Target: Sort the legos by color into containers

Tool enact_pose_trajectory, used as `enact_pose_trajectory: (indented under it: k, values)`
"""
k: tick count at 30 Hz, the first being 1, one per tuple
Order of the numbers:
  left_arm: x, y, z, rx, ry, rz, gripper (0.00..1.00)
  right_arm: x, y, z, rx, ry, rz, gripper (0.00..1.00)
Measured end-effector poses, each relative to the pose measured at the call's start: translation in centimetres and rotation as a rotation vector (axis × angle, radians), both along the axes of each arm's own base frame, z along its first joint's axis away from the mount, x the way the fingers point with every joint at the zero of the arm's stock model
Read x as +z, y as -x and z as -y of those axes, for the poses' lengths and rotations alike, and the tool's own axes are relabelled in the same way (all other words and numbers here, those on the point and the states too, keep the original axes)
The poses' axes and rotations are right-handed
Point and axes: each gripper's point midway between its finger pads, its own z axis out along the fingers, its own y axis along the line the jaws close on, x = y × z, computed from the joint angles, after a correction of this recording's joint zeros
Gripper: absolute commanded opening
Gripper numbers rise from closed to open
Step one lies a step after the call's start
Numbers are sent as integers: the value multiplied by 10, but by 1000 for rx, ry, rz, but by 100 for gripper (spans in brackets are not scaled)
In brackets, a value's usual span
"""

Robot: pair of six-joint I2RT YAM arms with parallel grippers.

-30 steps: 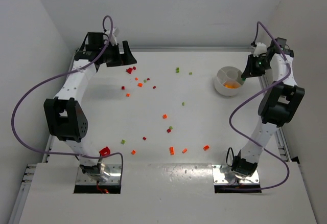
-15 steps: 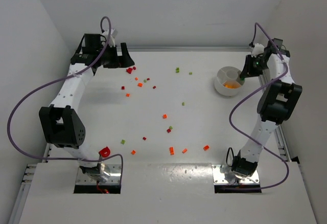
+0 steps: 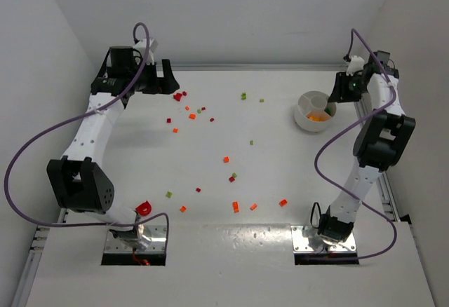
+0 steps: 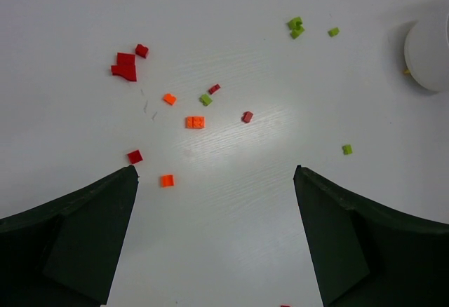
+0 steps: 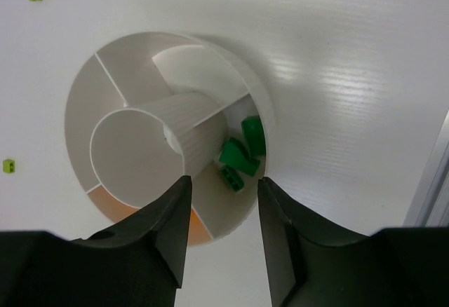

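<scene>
Right gripper (image 5: pixel 223 181) partly open, empty, just above dish (image 5: pixel 78 111). Green bricks (image 5: pixel 237 154) lie in one compartment. Left gripper (image 4: pixel 215 170) wide open, empty, over loose bricks (image 4: pixel 195 122) on table (image 4: pixel 224 237).

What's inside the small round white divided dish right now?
Several dark green bricks lie in one outer section of the white dish. Another section holds orange bricks, largely covered in the wrist view by the right gripper. The other visible sections look bare.

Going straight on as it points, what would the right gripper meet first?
Probably the green legos in the white dish, straight ahead of the right gripper; depth is unclear.
</scene>
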Motion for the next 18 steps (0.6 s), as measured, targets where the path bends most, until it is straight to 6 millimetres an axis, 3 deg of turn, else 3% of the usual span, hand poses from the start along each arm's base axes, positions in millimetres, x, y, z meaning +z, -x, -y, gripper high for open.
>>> enact_pose_trajectory:
  k: [5, 6, 9, 12, 15, 18]
  values:
    - [27, 12, -12, 24, -64, 104, 100, 29, 5, -7, 34, 22, 126, 50]
    - [32, 14, -15, 31, -82, 126, 100, 42, 8, -11, 47, 30, 173, 66]
    - [44, 18, -24, 52, -136, 181, 100, 87, 18, -19, 61, 79, 356, 92]
    - [42, 25, -31, 50, -188, 213, 100, 122, 34, -29, 79, 132, 530, 100]
    - [27, 34, -36, 48, -216, 200, 100, 131, 37, -37, 143, 135, 566, 100]
    - [12, 38, -39, 36, -240, 167, 100, 112, 37, -46, 210, 82, 515, 100]
